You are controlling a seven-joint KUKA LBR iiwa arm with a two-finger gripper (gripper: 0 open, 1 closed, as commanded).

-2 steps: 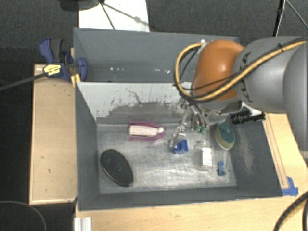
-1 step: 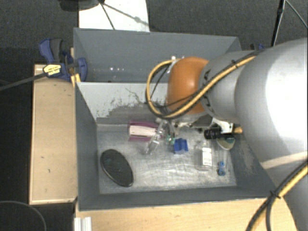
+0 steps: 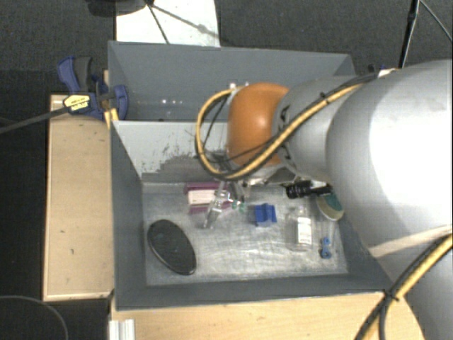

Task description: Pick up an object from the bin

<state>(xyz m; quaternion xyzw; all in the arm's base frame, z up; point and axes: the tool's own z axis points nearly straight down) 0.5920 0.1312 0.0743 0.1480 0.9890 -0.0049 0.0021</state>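
A black oval pad (image 3: pixel 171 246) lies flat in the near left corner of the bin (image 3: pixel 131 211), its long side slanting toward the near wall. Toward the near right corner sits a small blue piece (image 3: pixel 325 248). Just behind and left of it lies a clear packet (image 3: pixel 302 231) with a white label. A blue block (image 3: pixel 264 214) lies near the middle of the floor, apart from the packet.

Left of the block, the jaws come down at a slant in the middle of the floor, their silver tip pointing toward the near left. They are at the near right edge of a purple box (image 3: pixel 200 193), which lies closest to them of all the things. Whether they touch it cannot be told, and nothing shows between them. Whether the jaws stand wide or narrow cannot be told either.

Farther back on the right, a round green-rimmed thing (image 3: pixel 330 206) is partly hidden under the arm (image 3: pixel 382 154). A black pen (image 3: pixel 308 188) lies just behind it. The arm's orange cover (image 3: pixel 255 122), looped by a yellow cable (image 3: pixel 205 129), hangs before the far wall.
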